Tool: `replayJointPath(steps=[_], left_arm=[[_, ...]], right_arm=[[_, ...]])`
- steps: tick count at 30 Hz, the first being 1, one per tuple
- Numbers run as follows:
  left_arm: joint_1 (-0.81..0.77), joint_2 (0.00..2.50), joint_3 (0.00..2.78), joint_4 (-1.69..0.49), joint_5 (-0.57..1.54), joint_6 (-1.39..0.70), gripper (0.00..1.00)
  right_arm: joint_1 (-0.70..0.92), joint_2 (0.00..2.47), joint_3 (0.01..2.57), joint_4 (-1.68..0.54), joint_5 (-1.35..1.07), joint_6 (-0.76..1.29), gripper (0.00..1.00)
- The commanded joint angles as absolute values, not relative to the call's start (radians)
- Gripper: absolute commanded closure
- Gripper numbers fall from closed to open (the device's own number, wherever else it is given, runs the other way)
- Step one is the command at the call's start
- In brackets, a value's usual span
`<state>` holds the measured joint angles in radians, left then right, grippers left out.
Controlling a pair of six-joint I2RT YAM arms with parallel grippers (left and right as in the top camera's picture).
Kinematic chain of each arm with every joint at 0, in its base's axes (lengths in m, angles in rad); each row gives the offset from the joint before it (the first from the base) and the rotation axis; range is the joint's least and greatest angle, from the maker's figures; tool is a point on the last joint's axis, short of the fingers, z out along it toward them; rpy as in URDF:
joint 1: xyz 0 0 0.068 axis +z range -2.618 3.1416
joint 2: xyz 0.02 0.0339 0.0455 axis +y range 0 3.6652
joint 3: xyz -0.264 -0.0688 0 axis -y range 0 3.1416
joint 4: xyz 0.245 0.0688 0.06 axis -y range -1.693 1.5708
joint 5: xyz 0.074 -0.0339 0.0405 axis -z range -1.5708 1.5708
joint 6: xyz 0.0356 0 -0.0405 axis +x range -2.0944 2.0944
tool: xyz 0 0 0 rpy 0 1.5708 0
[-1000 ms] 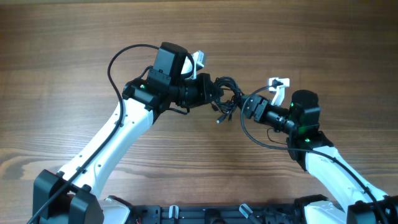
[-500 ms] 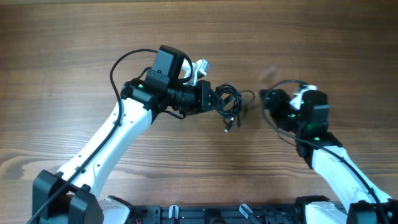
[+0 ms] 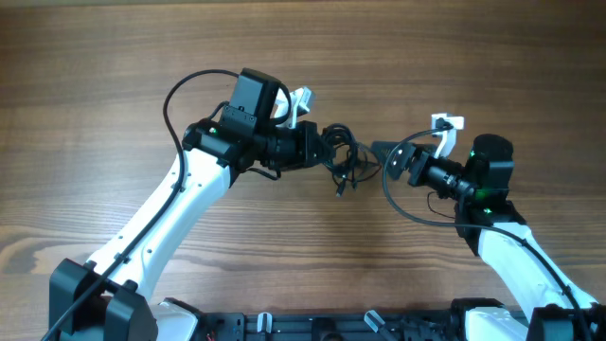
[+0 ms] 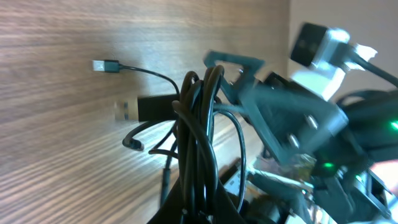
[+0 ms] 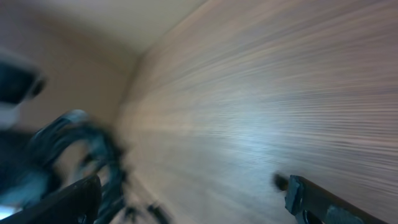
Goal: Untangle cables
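Note:
The cables (image 3: 343, 159) are a dark tangled bundle hanging just above the table's middle. My left gripper (image 3: 327, 150) is shut on the bundle; in the left wrist view the strands (image 4: 199, 124) run straight down into the pinch of the left gripper (image 4: 199, 214). Two plug ends (image 4: 106, 65) stick out to the left of the loops. My right gripper (image 3: 383, 159) stands just right of the bundle, pointing at it, open with nothing between its fingers. The right wrist view is blurred; its gripper (image 5: 186, 202) gapes wide, with the cables (image 5: 93, 155) at the far left.
Bare wooden table top (image 3: 454, 57) lies all around. The arms' own thick black cables (image 3: 175, 95) loop beside each arm. The arm bases sit at the front edge (image 3: 312, 327).
My right gripper left the bundle, swung off to the right, opened wide and has come back to point at the cables. The left gripper kept its hold and shifted only a little.

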<state>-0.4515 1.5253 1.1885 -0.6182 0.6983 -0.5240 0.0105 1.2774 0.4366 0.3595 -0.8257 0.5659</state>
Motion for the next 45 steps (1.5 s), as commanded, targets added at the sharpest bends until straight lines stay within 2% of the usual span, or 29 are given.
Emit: replayJointPath(steps=[1,8,12,15,20,25,30,32,34,36,40,45], left_arm=[[-0.447,1.501,1.195,-0.600,0.665,-0.501,0.96],[-0.448,1.501,1.195,-0.580,0.711,-0.501,0.96],[-0.461,1.501,1.195,-0.586,0.959,-0.297,0.96],[-0.487,1.501,1.195,-0.595,0.998,-0.213,0.96],[-0.476,1.501,1.195,-0.595,0.960,-0.213,0.96],[-0.460,1.501,1.195,-0.596,0.938,-0.213,0.96],[-0.460,1.501,1.195,-0.595,0.769,-0.330,0.96],[-0.471,1.501,1.195,-0.595,0.799,-0.317,0.96],[-0.492,1.502,1.195,-0.595,0.811,-0.283,0.96],[-0.514,1.502,1.195,-0.591,0.837,-0.259,0.96],[-0.568,1.502,1.195,-0.557,0.860,-0.239,0.96],[-0.579,1.502,1.195,-0.531,0.768,-0.255,0.96]], right_arm=[[0.026,1.286,0.437,0.354,-0.922,0.496,0.03],[0.100,1.287,0.437,0.249,-0.604,0.501,0.02],[0.100,1.287,0.437,0.244,-0.334,0.709,0.00],[0.092,1.287,0.437,0.122,-0.158,0.854,0.00],[0.003,1.287,0.437,-0.075,-0.146,0.855,0.00],[-0.068,1.287,0.437,-0.121,-0.189,0.811,0.00],[-0.070,1.287,0.437,-0.142,-0.271,0.836,0.00],[-0.070,1.287,0.437,-0.062,-0.459,0.727,0.00],[-0.070,1.287,0.437,0.077,-0.767,0.553,0.00],[-0.070,1.287,0.437,0.198,-0.954,0.475,0.00],[-0.047,1.287,0.437,0.369,-0.989,0.475,0.00],[0.023,1.287,0.437,0.381,-1.032,0.470,0.03]])
